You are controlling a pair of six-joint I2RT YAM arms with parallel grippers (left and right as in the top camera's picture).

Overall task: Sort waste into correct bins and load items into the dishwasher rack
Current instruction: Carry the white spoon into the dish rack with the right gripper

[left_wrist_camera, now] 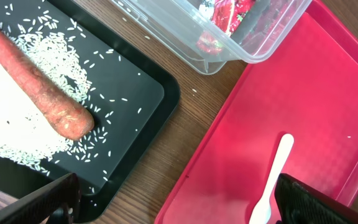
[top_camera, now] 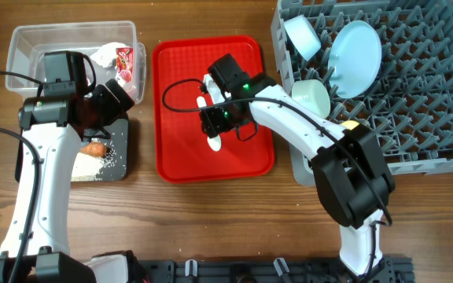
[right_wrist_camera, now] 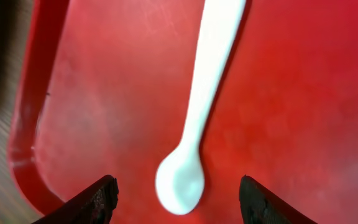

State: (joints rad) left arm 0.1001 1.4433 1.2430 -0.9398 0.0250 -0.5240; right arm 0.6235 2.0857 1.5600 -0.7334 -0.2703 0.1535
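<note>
Scanning from the desk's left edge, I see the clear tub (top_camera: 30,47) in the far-left corner with the red-and-white wrapper (top_camera: 123,59) and crumpled white paper (top_camera: 107,52) inside. Just nearer me, the black tray (top_camera: 123,149) carries the carrot (left_wrist_camera: 39,87) lying on a spread of rice grains (left_wrist_camera: 5,118). I judge the waste sorting essentially done, though I cannot pick out the small brown lump.

The left gripper (left_wrist_camera: 179,202) hangs over the strip of bare wood between the black tray and the red tray (top_camera: 171,161). Its fingers are spread wide and it holds nothing.

At mid-desk, the white spoon (right_wrist_camera: 210,81) lies alone on the red tray, handle toward the far edge. It looks like the last item to be loaded. The right gripper (right_wrist_camera: 182,202) is directly over it, fingers well apart and straddling the spoon's bowl end. From the wrist view I cannot tell whether the tips touch the tray. Nothing is pinched yet.

Along the right edge, the dishwasher rack (top_camera: 423,134) already holds a pale bowl (top_camera: 301,35), the pale blue plate (top_camera: 355,47), the mint-green bowl (top_camera: 311,96) and the yellow cup (top_camera: 351,124), which is partly hidden by the arm. I can make out only one of the two pale bowls.
</note>
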